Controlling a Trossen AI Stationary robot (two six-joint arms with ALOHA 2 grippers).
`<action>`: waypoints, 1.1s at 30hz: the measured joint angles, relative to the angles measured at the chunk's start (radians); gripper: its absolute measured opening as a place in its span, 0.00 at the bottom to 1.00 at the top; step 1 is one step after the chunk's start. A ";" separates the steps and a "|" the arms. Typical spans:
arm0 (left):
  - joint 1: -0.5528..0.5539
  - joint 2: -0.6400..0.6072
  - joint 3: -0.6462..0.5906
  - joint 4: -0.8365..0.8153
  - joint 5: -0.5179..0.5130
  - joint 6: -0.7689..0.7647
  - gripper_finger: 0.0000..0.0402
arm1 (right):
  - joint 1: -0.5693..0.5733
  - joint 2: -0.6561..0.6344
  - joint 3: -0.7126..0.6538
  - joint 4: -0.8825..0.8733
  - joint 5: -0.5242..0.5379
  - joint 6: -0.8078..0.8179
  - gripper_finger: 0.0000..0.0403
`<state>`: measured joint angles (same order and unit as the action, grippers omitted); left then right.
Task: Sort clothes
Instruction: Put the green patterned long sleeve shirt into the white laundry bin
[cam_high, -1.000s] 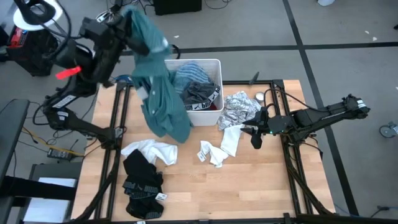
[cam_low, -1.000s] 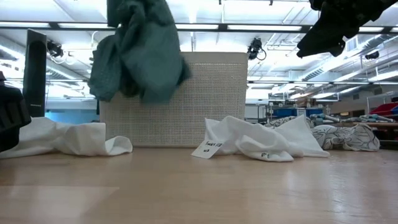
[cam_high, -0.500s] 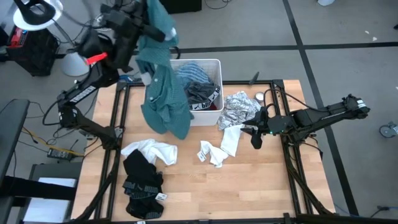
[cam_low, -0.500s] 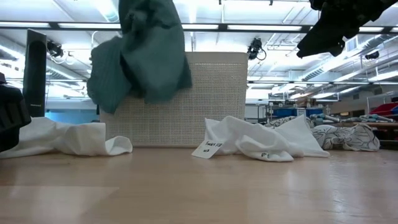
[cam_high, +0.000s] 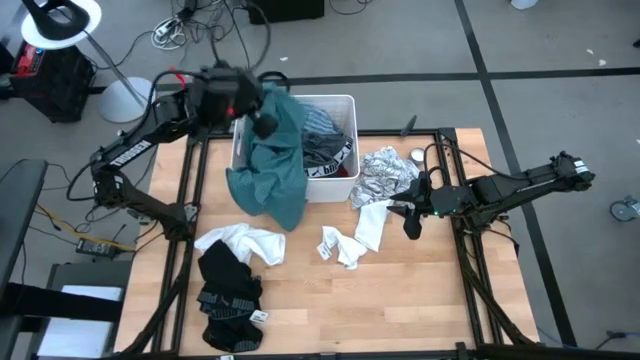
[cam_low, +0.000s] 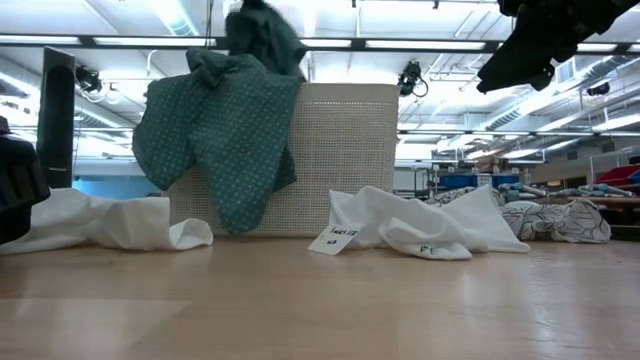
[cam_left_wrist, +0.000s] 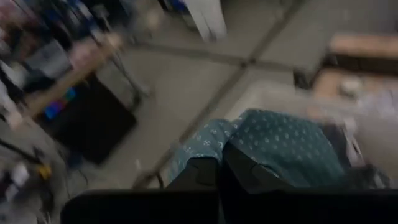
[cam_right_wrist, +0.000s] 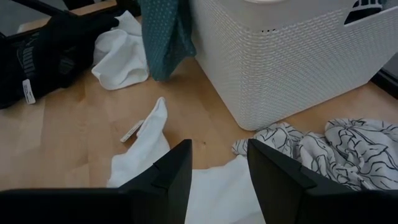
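My left gripper (cam_high: 262, 118) is shut on a teal dotted garment (cam_high: 270, 170) above the left part of the white tub (cam_high: 349, 100). The garment drapes over the tub's near-left wall (cam_low: 225, 140), and its lower end hangs down the outside toward the table. The tub holds blue-striped, grey and black clothes (cam_high: 318, 140). My right gripper (cam_high: 410, 222) is open and empty well above a white garment (cam_high: 368, 225), to the right of the tub; its wrist view shows the open fingers (cam_right_wrist: 219, 174). My left gripper pinches a bunched upper part of the teal garment (cam_left_wrist: 227, 146) between its two fingers, coming from above. The cloth falls away below the fingers. Part lies over the tub's rim (cam_high: 262, 150) and the rest hangs slack down the tub's outer wall (cam_low: 240, 190).
A white garment (cam_high: 245, 243) and a black garment (cam_high: 228, 290) lie at the near left. A small white piece (cam_high: 338, 245) lies mid-table. A white-grey patterned garment (cam_high: 385, 175) lies right of the tub. Bare wood lies toward the near right.
My left gripper has come down and toward the tub, still shut on the teal garment. The garment hung clear in the air before. Now it has sunk onto the tub's near-left wall and drapes over it, its lower end hanging outside.
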<state>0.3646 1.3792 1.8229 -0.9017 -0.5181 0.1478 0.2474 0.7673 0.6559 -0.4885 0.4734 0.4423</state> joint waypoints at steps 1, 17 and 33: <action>0.000 0.000 0.000 -0.057 0.017 -0.031 0.00 | 0.000 0.000 0.000 0.000 0.005 0.000 0.39; 0.007 0.002 -0.463 0.068 0.169 -0.200 0.06 | 0.000 0.000 0.000 0.001 0.009 0.024 0.39; -0.007 0.002 -0.455 0.050 0.218 -0.227 0.33 | 0.000 0.000 0.000 0.001 0.009 0.026 0.39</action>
<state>0.3580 1.3808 1.3676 -0.8520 -0.2996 -0.0794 0.2476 0.7675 0.6556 -0.4877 0.4820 0.4679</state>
